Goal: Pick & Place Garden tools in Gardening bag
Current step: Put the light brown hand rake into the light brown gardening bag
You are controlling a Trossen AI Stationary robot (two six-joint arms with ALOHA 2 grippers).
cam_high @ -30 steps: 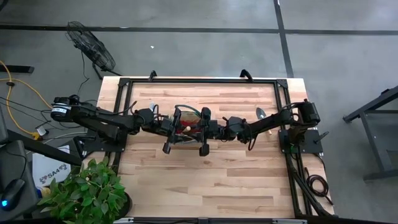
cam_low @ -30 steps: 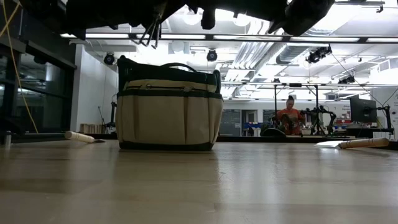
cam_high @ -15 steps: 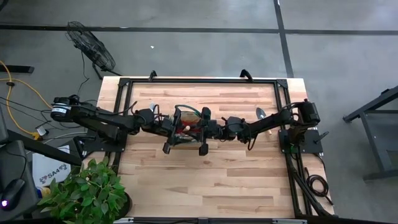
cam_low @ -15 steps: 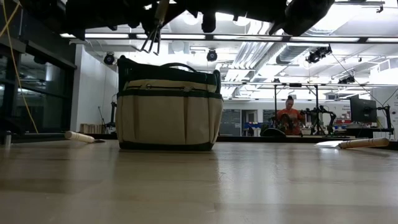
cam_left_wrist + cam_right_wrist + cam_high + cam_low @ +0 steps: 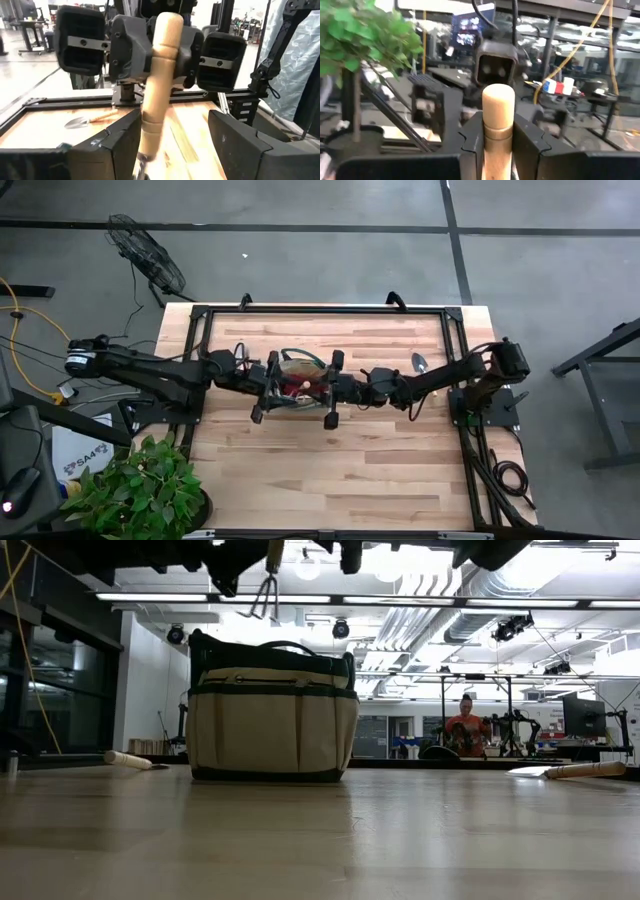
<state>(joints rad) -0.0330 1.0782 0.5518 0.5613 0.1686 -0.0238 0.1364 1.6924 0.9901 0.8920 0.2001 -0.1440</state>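
Note:
The beige gardening bag with dark green trim stands upright on its flat base at mid-table; something red shows inside it. Both grippers meet above it. The wire-tined rake hangs tines down over the bag's left part. My right gripper is shut on its pale wooden handle. My left gripper faces it and is open, its fingers standing on either side of the handle's lower part. My right gripper pinches the rake's wooden handle between its two fingers, a little below the rounded free end. The fingers come level from the table's right and lie across the handle. The rake hangs upright, tines down, clear of the bag.
A metal-bladed trowel lies at the table's right. Another pale handle lies on the table left of the bag. A black frame rail runs around the table. A person sits far behind.
The rake's tines have shifted toward the table's right above the bag, still clear of it. Both grippers have stayed at about the same height, and my left arm has drawn slightly back toward the table's left.

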